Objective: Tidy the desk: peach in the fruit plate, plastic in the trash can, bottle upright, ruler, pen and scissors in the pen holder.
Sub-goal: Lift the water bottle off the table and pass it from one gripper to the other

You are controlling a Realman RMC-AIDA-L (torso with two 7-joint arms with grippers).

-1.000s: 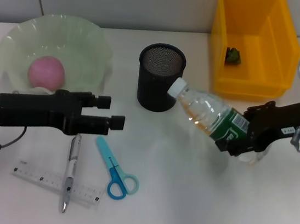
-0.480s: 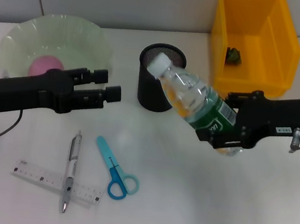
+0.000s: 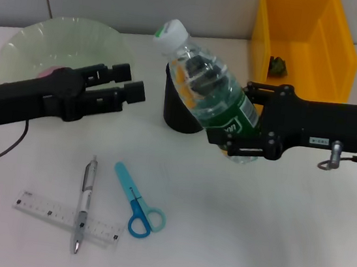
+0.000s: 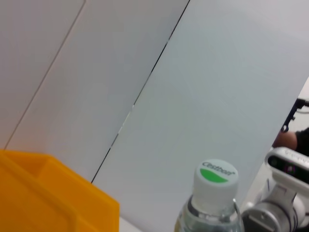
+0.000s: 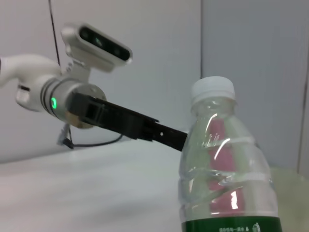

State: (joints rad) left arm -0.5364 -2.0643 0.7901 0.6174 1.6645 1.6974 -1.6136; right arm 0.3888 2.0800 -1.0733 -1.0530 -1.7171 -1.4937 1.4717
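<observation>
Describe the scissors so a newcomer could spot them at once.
Start at the black mesh pen holder near the middle of the white desk, then look toward the near edge, a little to the robot's left. The scissors lie flat there, closed, beside a pen that crosses a clear ruler. They alone are blue, with two looped handles.

We note clear bottle (image 3: 211,97), green label, white cap, tilted, held above desk before black mesh pen holder (image 3: 176,110). Pen (image 3: 83,203) crosses ruler (image 3: 68,218); blue scissors (image 3: 136,202) beside. Peach mostly hidden in pale-green fruit plate (image 3: 25,47).
</observation>
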